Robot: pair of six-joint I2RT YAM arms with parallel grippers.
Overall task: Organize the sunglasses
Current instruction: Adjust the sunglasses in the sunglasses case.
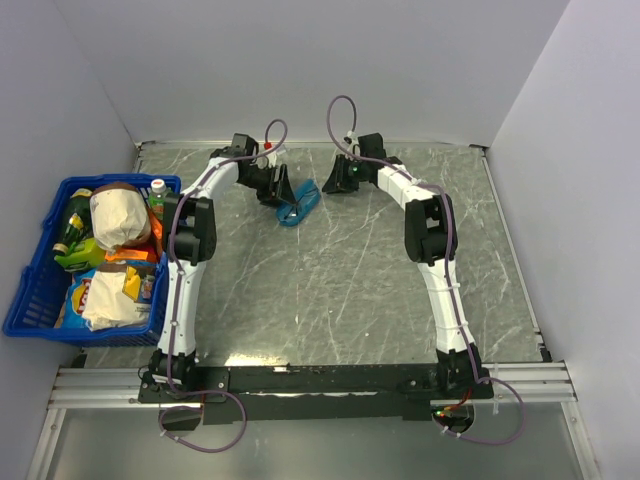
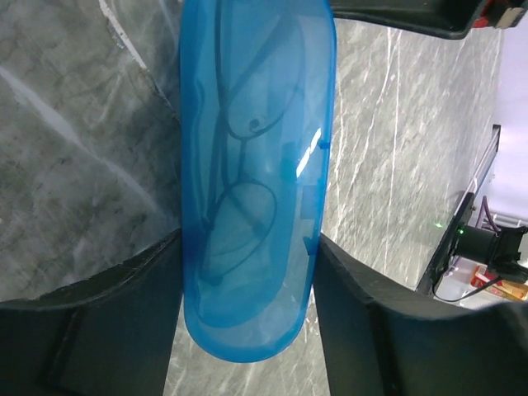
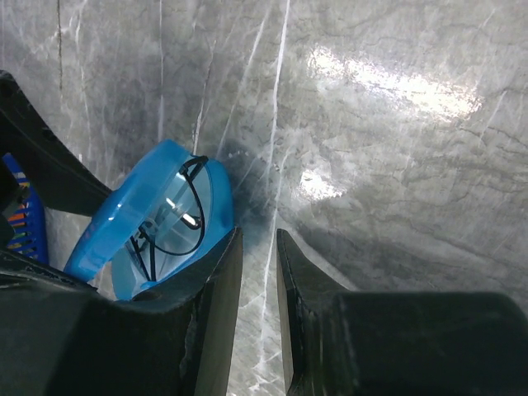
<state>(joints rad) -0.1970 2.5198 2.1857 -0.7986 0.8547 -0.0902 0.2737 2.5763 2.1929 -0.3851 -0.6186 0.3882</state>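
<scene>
A blue translucent case [image 1: 300, 208] lies at the far middle of the table. Through its shell [image 2: 247, 322] I see the sunglasses [image 2: 247, 124], a thin black wire frame lying inside. My left gripper [image 2: 247, 243] straddles the case's near end, with a finger pressed against each long side. In the right wrist view the case [image 3: 115, 223] stands ajar, and the sunglasses [image 3: 177, 219] show in the gap. My right gripper [image 3: 258, 239] sits just right of the case, its fingers a narrow gap apart with only table between them. From above, the left gripper [image 1: 280, 190] and right gripper [image 1: 333, 182] flank the case.
A blue basket [image 1: 40, 290] full of groceries stands off the table's left edge. White walls close the back and both sides. The marbled grey table [image 1: 330, 290] stretches bare toward the arm bases.
</scene>
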